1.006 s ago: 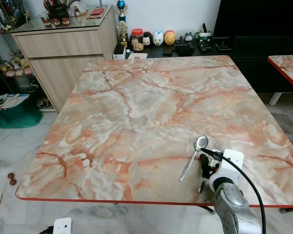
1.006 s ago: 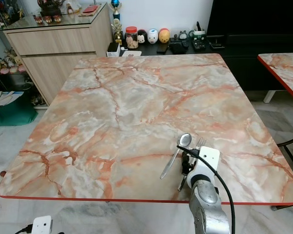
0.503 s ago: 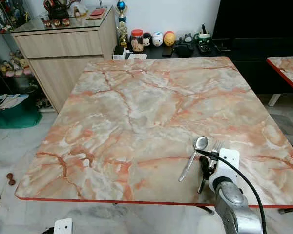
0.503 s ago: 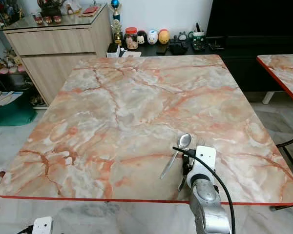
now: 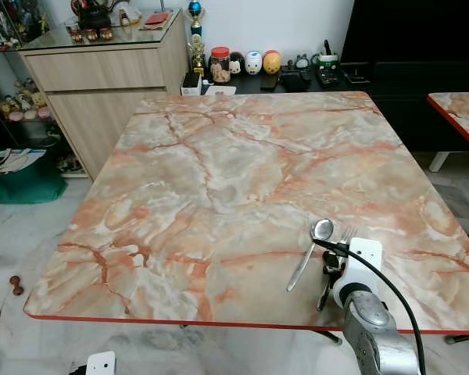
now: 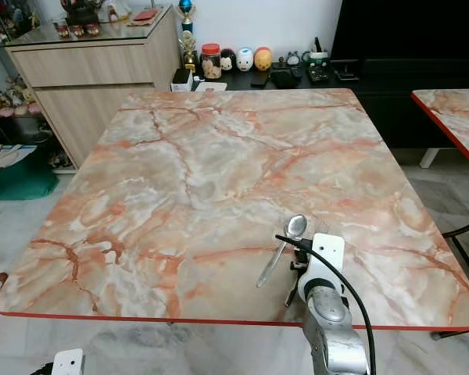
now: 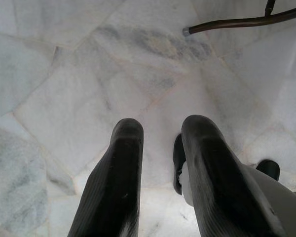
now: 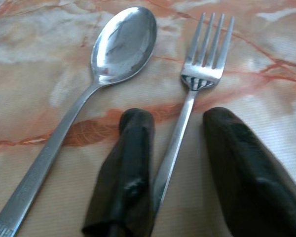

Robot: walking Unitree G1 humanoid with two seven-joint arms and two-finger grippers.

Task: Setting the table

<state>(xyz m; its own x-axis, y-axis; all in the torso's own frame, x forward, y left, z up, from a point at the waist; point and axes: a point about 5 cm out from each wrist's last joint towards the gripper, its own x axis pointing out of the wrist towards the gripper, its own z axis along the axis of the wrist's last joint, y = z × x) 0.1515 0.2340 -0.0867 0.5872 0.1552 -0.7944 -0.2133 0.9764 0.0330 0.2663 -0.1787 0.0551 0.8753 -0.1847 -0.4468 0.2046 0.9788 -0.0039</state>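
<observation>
A steel spoon (image 5: pixel 309 250) and a steel fork (image 5: pixel 346 234) lie side by side near the front right of the marble table (image 5: pixel 219 172). The spoon (image 8: pixel 121 47) is to the left of the fork (image 8: pixel 204 54). My right gripper (image 8: pixel 177 118) is low over the fork's handle, open, with one black finger (image 8: pixel 130 163) on each side of it. The handle rests flat on the table. From the head view the right gripper (image 5: pixel 331 269) sits over the fork's handle, under its white wrist block. My left gripper (image 7: pixel 163 128) hangs open over the pale floor, holding nothing.
A wooden cabinet (image 5: pixel 102 70) stands at the back left, and a low dark shelf with small figurines (image 5: pixel 250 62) behind the table. A second marble table (image 5: pixel 461 109) is at the right. A green bin (image 5: pixel 23 183) sits on the floor at the left.
My right gripper has hardly moved. The spoon and fork have stayed put.
</observation>
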